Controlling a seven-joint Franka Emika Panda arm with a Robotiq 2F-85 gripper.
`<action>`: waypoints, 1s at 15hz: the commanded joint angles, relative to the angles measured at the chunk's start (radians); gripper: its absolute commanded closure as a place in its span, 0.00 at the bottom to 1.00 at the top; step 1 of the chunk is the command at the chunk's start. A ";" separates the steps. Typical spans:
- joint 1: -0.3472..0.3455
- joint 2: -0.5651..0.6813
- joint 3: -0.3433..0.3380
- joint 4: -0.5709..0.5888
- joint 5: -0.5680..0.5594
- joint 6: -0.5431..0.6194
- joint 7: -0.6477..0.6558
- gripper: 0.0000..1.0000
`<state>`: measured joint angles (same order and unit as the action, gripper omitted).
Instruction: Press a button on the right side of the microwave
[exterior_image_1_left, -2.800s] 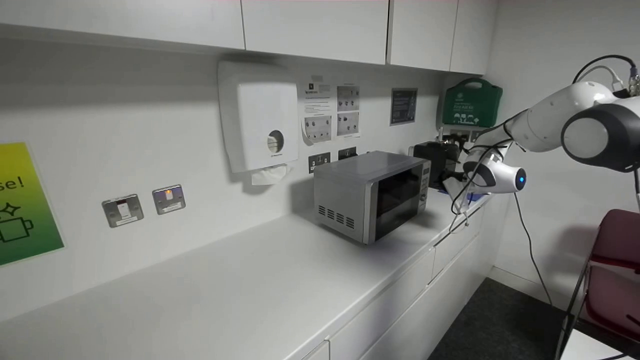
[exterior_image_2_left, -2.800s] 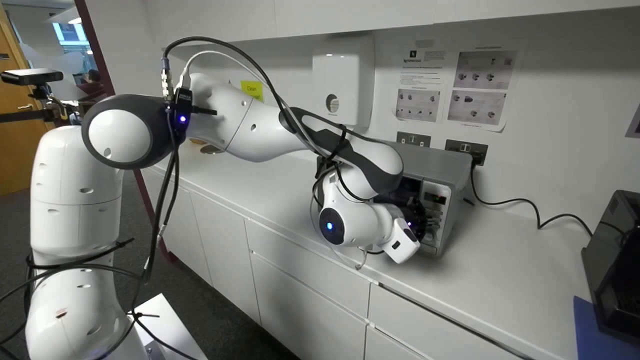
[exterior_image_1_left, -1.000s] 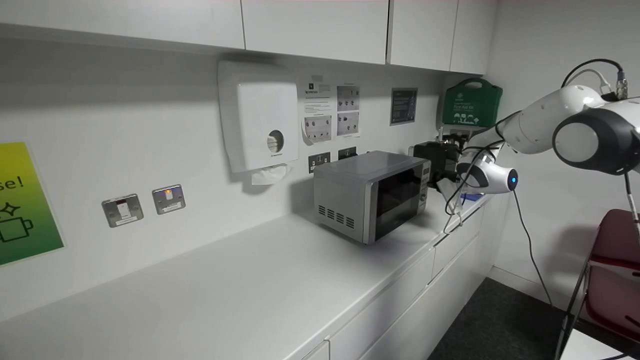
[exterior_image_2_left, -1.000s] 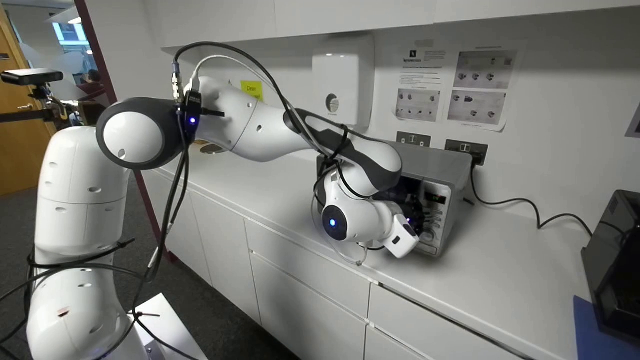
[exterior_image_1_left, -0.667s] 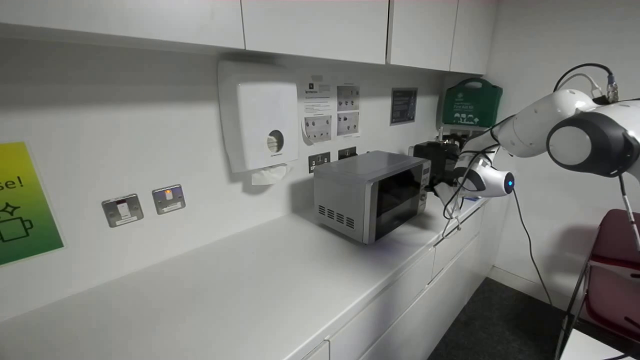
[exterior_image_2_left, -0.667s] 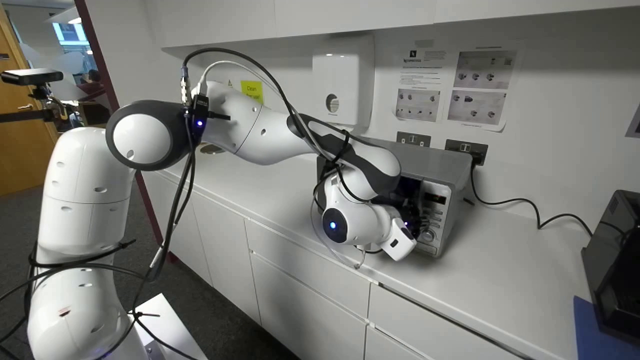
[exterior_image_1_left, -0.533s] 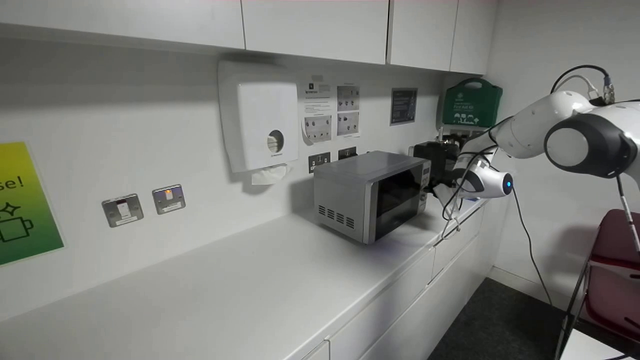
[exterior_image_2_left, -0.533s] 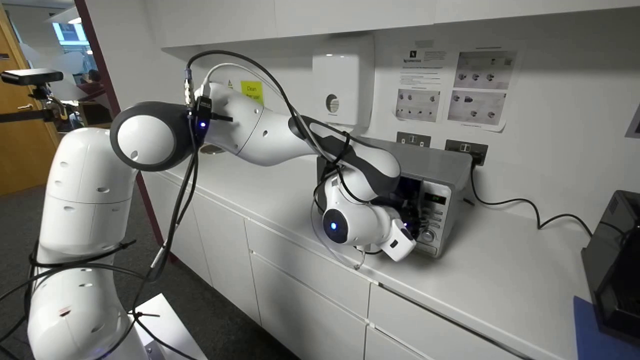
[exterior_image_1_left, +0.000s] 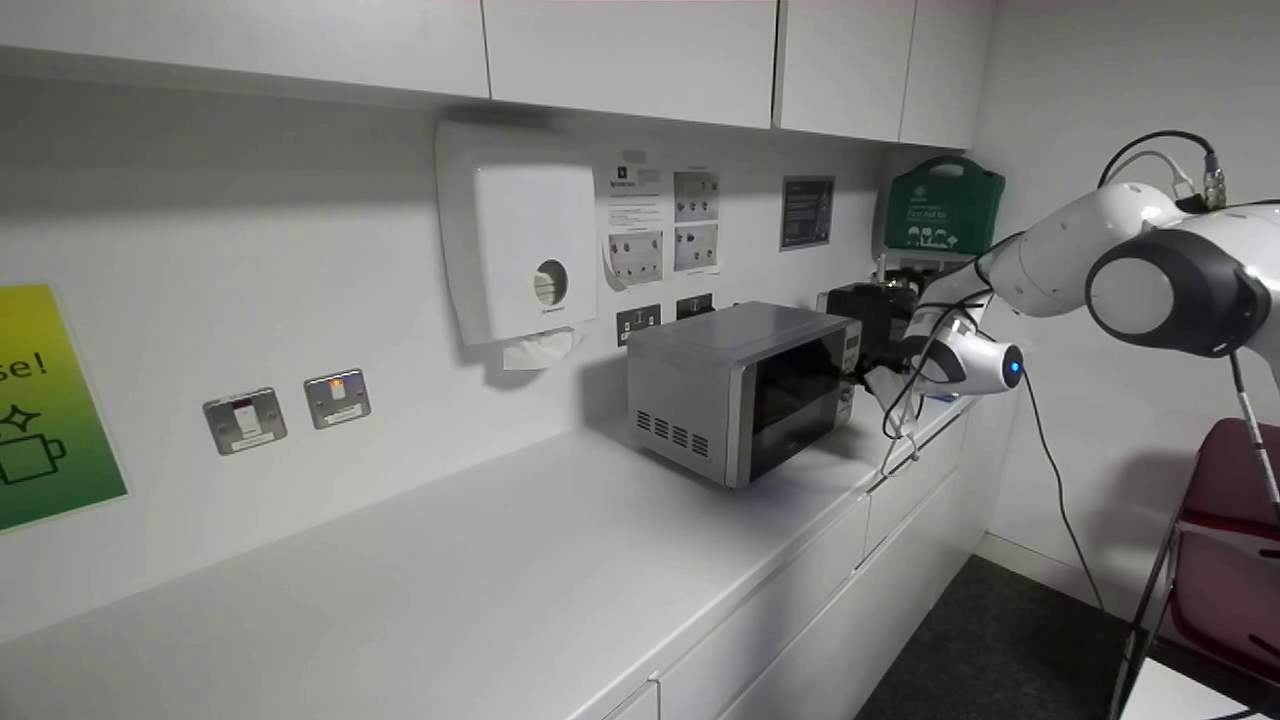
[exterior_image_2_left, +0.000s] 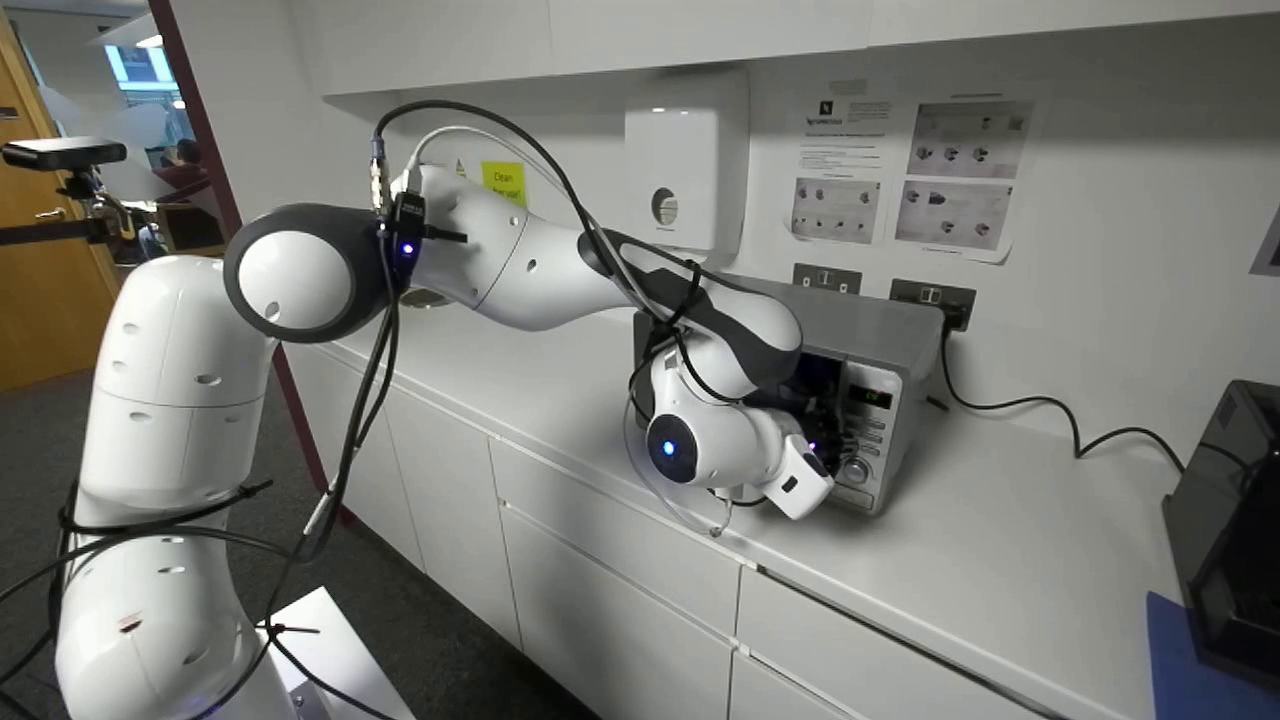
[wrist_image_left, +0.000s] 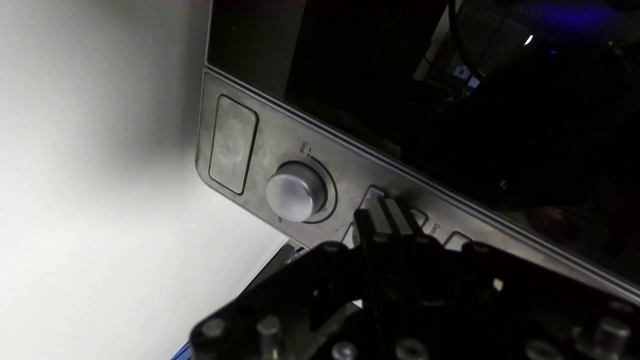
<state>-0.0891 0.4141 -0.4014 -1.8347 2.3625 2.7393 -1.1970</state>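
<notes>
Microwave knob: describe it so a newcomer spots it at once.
On the counter stands the grey microwave. In the wrist view, its control strip borders the dark window. The knob, between the large rectangular button and the gripper, is the only round control visible.

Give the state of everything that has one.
Fingers: shut, in front of the buttons, contact unclear
Microwave door: shut
Microwave display: lit green, digits unreadable
Dial: setting unclear
Orange switch light: on
Black plug: in the wall socket
Overhead cupboards: shut
Paper towel: hanging from the dispenser
</notes>
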 joint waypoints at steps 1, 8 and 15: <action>0.006 0.005 -0.002 0.038 0.019 0.020 0.000 1.00; 0.006 -0.011 -0.001 0.008 0.012 0.006 -0.006 1.00; 0.007 -0.035 -0.001 -0.022 0.011 -0.007 -0.013 1.00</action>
<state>-0.0891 0.4132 -0.4014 -1.8352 2.3624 2.7395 -1.1970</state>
